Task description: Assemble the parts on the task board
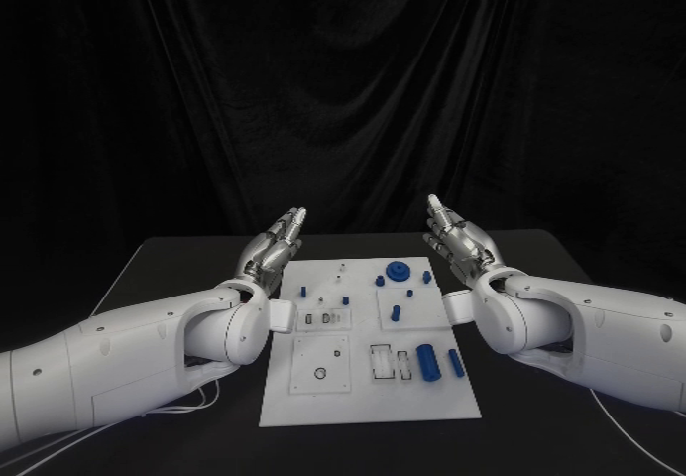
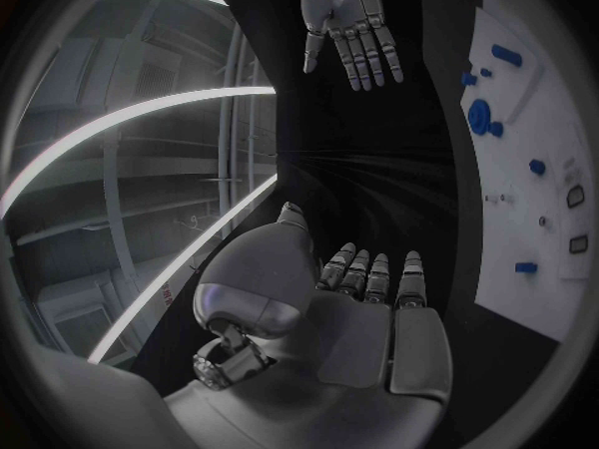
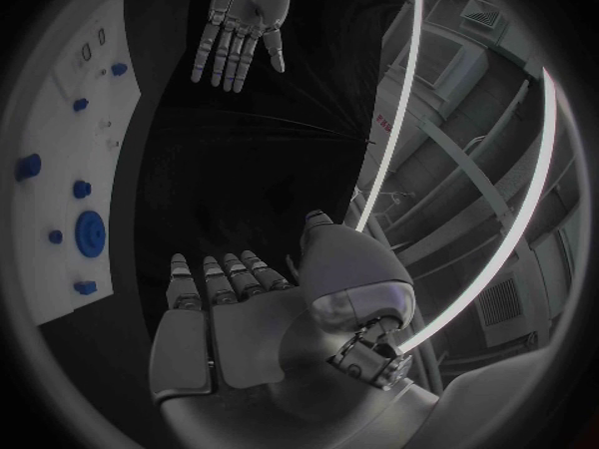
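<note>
Task board (image 1: 369, 402), a white plate, is laid flat in the middle of the black table (image 1: 171, 258), between the two white arms. Blue parts are seen on it: a round gear-like piece (image 1: 397, 268) near the far edge, several small pegs (image 1: 391, 313) scattered around it, and two longer cylinders (image 1: 429, 362) lying side by side near the right of the board (beside a pale rectangular recess). The left hand (image 1: 272, 248) is held above the table just beyond the board's far left corner, fingers stretched out and apart, nothing gripped; the same spread palm is shown in the left wrist view (image 2: 355, 314). The right hand (image 1: 460, 241) is raised likewise past the far right corner, fingers extended and empty, as confirmed by the right wrist view (image 3: 244, 314). Neither hand is touching the board or any part, and the two hands are kept well apart from each other.
</note>
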`<state>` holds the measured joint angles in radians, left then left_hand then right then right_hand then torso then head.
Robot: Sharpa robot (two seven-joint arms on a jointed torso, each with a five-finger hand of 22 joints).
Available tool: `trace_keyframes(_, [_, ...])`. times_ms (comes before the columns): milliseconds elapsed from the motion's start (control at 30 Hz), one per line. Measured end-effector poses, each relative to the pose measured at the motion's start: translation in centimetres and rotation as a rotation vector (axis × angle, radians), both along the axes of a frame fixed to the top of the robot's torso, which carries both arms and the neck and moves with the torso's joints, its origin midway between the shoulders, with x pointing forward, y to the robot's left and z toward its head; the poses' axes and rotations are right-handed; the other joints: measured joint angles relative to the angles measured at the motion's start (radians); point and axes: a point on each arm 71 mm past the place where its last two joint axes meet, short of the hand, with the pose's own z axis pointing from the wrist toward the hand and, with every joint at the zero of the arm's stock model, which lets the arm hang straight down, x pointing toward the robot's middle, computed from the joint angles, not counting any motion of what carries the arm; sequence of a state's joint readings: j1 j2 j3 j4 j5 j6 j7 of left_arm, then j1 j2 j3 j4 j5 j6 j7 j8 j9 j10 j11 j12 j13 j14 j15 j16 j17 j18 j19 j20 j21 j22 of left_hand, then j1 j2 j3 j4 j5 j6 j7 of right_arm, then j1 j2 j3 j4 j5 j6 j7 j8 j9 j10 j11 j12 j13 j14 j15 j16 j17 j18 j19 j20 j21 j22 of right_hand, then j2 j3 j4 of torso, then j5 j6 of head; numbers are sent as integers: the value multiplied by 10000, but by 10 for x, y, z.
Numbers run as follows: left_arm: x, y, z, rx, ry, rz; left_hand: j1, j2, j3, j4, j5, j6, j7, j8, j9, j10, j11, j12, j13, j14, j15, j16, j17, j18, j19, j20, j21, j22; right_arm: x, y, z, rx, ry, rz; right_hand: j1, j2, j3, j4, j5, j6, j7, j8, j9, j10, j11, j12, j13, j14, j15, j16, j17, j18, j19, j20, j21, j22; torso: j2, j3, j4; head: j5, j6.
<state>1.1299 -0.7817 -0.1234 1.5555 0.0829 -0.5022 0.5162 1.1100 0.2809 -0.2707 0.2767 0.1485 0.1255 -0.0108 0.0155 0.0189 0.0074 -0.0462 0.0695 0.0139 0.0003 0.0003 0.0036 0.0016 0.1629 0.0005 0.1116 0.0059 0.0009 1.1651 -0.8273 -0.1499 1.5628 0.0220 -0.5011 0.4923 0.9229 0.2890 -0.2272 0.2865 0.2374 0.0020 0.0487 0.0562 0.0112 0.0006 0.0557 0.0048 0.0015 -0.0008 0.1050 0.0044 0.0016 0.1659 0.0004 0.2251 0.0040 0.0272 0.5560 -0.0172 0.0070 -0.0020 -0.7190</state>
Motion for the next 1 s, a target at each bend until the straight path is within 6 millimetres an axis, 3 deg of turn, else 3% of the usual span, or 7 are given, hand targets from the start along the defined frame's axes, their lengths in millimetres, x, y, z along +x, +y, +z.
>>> trace_keyframes(200, [-2, -7, 0, -1060, 245, -1359, 542, 80, 78, 132, 531, 123, 199, 48, 19, 26, 307, 196, 27, 0, -255, 0, 1, -2, -16, -210, 0, 1, -2, -3, 0, 416, 447, 1453, 326, -2, -15, 33, 223, 93, 95, 283, 46, -11, 280, 0, 0, 10, 253, 0, 0, 65, 1, 314, 0, 0, 5, -6, 5, 0, -9])
trace_keyframes(333, [-3, -10, 1, -1663, 334, -1977, 637, 97, 78, 132, 649, 380, 457, 129, 62, 172, 533, 702, 99, 72, -107, 71, 39, -13, 138, -432, 105, 106, -3, -3, 1, 673, 676, 2156, 576, -20, -15, 33, 560, 179, 180, 603, 91, -25, 393, 0, 0, 17, 478, 0, 0, 66, -20, 397, 0, 0, 6, -7, 6, 0, -9])
trace_keyframes(533, [-5, -14, 4, -2516, 429, -2728, 717, 115, 107, 160, 795, 552, 629, 195, 91, 271, 776, 1039, 138, 277, 369, 389, 297, -566, 568, -447, 509, 397, -6, -1, 1, 1034, 988, 3027, 1046, -49, -20, 29, 756, 346, 266, 949, 139, -7, 524, 0, 0, 14, 741, 0, 0, 64, 38, 559, 0, 0, 6, -7, 6, 0, -9])
trace_keyframes(700, [1, 17, 6, -2485, -254, -2668, 1102, 73, 431, 127, 1565, 1493, 857, 571, 233, 836, 1217, 1825, 245, 953, 1593, 993, 505, -879, 1139, 484, 942, 601, -9, -31, 3, 1224, 1114, 3050, 1528, -79, -103, 35, 990, 561, 167, 1141, 171, 123, 1009, 370, 121, 272, 1020, 287, 167, 63, 691, 704, 438, 16, 67, -57, 11, -39, -434])
trace_keyframes(800, [0, 20, 9, -2400, -618, -2888, 1753, 35, 704, 117, 2362, 2485, 1372, 937, 316, 1760, 1624, 2485, 303, 1721, 1757, 1515, 574, -850, 1965, 968, 1522, 863, -10, -30, 3, 1339, 1145, 3243, 1658, -58, -154, 31, 990, 611, 216, 1193, 186, 265, 1184, 768, 202, 655, 1144, 631, 334, 31, 1698, 725, 993, 284, 119, -78, 14, -17, -580])
trace_keyframes(933, [-7, 18, 13, -2259, -1014, -3359, 2088, -18, 715, 129, 2585, 3128, 1558, 1056, 346, 2271, 1878, 2625, 338, 1861, 1785, 1549, 435, -546, 2185, 1170, 1639, 897, -11, -28, 4, 1488, 1161, 3501, 2201, -140, -195, 16, 1230, 1049, 428, 1628, 262, 480, 1398, 1569, 326, 1433, 1226, 1248, 580, -421, 3517, 704, 1779, 598, 179, -88, 16, 75, -792])
trace_keyframes(1000, [-9, 23, 14, -2155, -1149, -3406, 2452, -42, 817, 28, 3002, 3357, 1592, 1087, 369, 2398, 1955, 2625, 345, 1882, 1766, 1549, 383, -387, 2204, 1267, 1673, 897, -11, -31, 5, 1512, 1147, 3514, 2707, -233, -151, -28, 1422, 1926, 676, 2454, 449, 1003, 1504, 2741, 513, 3064, 1289, 2374, 989, -421, 5464, 661, 2567, 861, 220, -95, 24, 125, -888])
